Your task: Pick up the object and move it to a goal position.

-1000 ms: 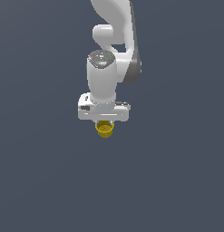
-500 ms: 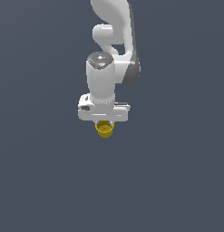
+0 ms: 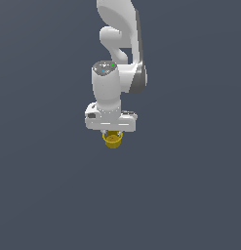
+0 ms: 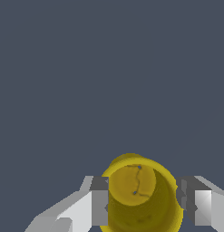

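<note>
From the exterior view the picture holds almost exactly as it did half a second and a full second ago: the white arm hangs straight down over the flat slate-grey ground, and the gripper sits in the same spot with the yellow cup just under its wide white body, no shift worth calling. The arm is smooth, glossy white plastic in rounded segments, with a darker grey band at the joint; the cup shows as a small, shiny yellow ring, narrower than the gripper above it. Over to the wrist view: we look down into the cup, a round rim, tapered glossy walls and a paler yellow floor with a thin dark crack-like line. Blocky fingers, white with grey pads, stand one on each side of the cup, close against its outer wall; whether they are actually pressing it I cannot tell, and the exterior view hides the fingertips. No brand, label or readable writing appears on anything.
</note>
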